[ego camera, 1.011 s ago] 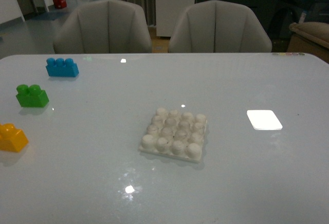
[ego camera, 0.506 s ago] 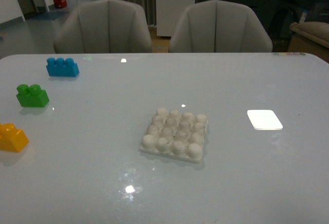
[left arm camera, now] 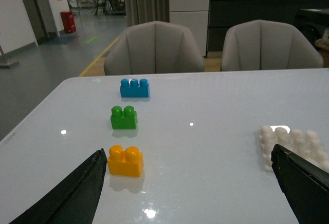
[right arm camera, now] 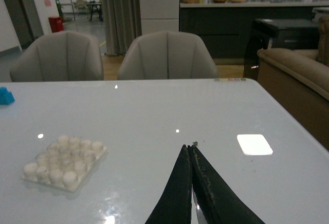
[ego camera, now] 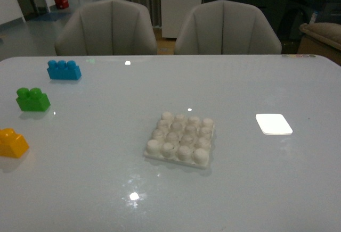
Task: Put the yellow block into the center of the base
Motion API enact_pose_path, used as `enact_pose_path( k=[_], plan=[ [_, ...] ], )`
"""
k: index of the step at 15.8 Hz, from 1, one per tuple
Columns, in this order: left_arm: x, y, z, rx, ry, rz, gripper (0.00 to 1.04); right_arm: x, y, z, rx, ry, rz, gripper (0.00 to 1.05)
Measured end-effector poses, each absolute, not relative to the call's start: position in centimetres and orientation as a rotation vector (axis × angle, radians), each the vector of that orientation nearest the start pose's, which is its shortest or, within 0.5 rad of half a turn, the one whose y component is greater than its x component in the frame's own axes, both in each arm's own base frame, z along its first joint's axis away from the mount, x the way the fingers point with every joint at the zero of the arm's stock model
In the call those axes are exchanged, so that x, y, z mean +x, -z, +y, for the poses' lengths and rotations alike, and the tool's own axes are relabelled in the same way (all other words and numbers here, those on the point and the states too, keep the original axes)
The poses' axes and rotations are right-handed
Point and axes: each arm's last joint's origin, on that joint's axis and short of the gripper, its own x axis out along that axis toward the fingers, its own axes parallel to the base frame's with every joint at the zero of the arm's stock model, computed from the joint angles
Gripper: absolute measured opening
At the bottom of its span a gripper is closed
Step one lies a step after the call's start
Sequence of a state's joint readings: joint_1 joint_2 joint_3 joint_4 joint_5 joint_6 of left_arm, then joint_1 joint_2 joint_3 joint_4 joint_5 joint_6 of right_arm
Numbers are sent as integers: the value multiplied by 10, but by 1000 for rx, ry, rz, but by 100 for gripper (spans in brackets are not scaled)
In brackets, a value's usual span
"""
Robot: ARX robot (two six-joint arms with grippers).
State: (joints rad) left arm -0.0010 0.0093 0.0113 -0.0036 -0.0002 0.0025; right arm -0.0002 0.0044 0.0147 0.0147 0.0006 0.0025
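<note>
Yellow block (left arm camera: 125,161) sits just ahead of the left jaws, which stand wide apart with nothing between them. It is nearer one dark finger (left arm camera: 69,196) than the other and touches neither. The right jaws are pressed together on nothing, aimed across bare worktop (right arm camera: 154,126).

Nothing on the worktop has shifted over the last second. The block lies where it lay, at the worktop's left edge, at about 9 o'clock from the base (ego camera: 181,140) and well apart from it. Only the front picture itself drifts by a hair. So the task reads as unstarted: no pick yet, and the base studs are all bare.

Neither arm shows in the front view, so both seem held back near the robot's body. The left is already lined up toward the block, and the right idles at about 4 o'clock from the base. The green brick (ego camera: 33,99) and blue brick (ego camera: 64,69) stand beyond the block at 12 to 1 o'clock, nearly in line with it.
</note>
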Motion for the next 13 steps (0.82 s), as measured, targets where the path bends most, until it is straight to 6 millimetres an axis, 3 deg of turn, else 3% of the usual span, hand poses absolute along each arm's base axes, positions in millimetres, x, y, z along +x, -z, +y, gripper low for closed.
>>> enact_pose_path(
  k=[6,13],
  plan=[
    [98,-166,0,2,0,1,98,97,-166,0,2,0,-1,2],
    [98,-166,0,2,0,1,98,97,-166,0,2,1,-1,86]
  ],
)
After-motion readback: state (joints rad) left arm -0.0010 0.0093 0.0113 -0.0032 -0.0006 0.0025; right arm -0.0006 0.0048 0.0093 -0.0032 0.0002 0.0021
